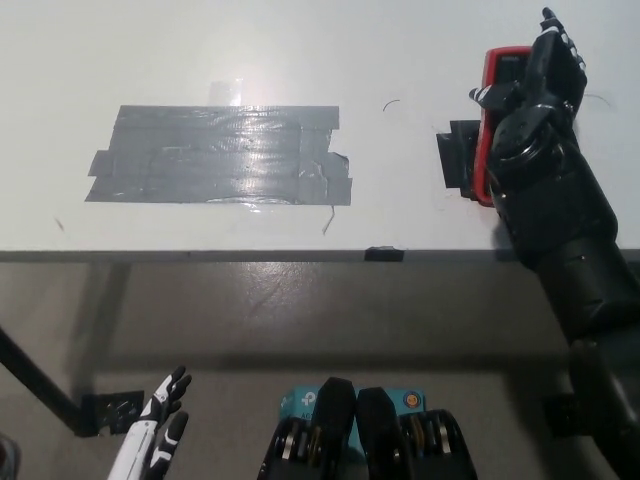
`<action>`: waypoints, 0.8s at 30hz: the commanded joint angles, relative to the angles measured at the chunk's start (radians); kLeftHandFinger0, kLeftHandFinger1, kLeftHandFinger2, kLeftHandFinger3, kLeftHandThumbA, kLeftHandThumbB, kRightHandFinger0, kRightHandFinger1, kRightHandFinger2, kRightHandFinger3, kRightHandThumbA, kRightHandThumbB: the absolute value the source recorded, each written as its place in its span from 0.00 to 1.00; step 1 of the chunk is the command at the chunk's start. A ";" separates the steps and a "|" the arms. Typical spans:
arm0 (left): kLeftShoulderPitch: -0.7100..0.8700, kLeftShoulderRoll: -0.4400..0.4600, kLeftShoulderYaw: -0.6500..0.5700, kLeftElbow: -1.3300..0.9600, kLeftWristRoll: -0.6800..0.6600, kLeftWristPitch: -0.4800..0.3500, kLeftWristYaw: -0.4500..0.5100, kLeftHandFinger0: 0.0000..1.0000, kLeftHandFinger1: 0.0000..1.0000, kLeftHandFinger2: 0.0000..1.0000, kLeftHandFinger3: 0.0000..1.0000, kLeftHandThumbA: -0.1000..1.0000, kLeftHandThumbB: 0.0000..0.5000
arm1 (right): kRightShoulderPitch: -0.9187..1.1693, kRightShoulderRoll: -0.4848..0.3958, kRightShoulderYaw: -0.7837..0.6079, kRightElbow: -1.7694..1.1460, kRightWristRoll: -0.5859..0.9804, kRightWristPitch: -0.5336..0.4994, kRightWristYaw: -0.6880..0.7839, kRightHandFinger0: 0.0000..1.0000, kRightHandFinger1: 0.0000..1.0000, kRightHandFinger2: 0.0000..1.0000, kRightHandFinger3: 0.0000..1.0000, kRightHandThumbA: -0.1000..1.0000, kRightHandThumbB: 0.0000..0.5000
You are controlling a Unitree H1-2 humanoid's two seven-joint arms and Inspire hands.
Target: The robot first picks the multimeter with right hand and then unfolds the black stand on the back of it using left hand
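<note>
The multimeter (500,68) has a red case and lies lengthwise at the table's far right, mostly hidden under my arm. Only its top end and its left red edge show. My black right hand (535,105) lies over it, fingers (562,50) stretched past its right side and the thumb reaching across its left side, not closed around it. The stand on its back is out of sight. My white left hand (160,432) hangs low at the lower left, below the table edge, fingers apart and holding nothing.
A wide patch of grey tape (220,155) is stuck on the white table (300,50) left of centre. A black patch (455,160) lies against the multimeter's left side. The table's front edge (250,256) runs across the middle, with floor below it.
</note>
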 commanded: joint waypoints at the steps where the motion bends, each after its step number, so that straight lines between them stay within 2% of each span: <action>1: -0.005 0.013 0.002 -0.007 0.014 -0.017 -0.001 1.00 1.00 1.00 1.00 1.00 0.32 | -0.073 -0.008 -0.016 -0.019 0.042 -0.013 -0.036 1.00 1.00 1.00 1.00 0.96 1.00; 5: -0.011 0.016 0.002 -0.006 0.020 -0.017 -0.002 1.00 1.00 1.00 1.00 1.00 0.35 | -0.081 0.001 -0.038 -0.007 0.080 -0.011 -0.028 1.00 1.00 1.00 1.00 0.95 1.00; 15: -0.020 0.016 0.006 -0.012 0.015 -0.011 -0.005 1.00 1.00 1.00 1.00 1.00 0.35 | -0.087 0.024 -0.099 0.039 0.170 -0.064 -0.028 1.00 1.00 1.00 1.00 0.91 1.00; 24: -0.032 0.014 0.009 -0.009 0.015 -0.013 -0.001 1.00 1.00 1.00 1.00 1.00 0.37 | -0.100 0.030 -0.096 0.109 0.194 -0.093 -0.047 1.00 1.00 1.00 1.00 0.87 1.00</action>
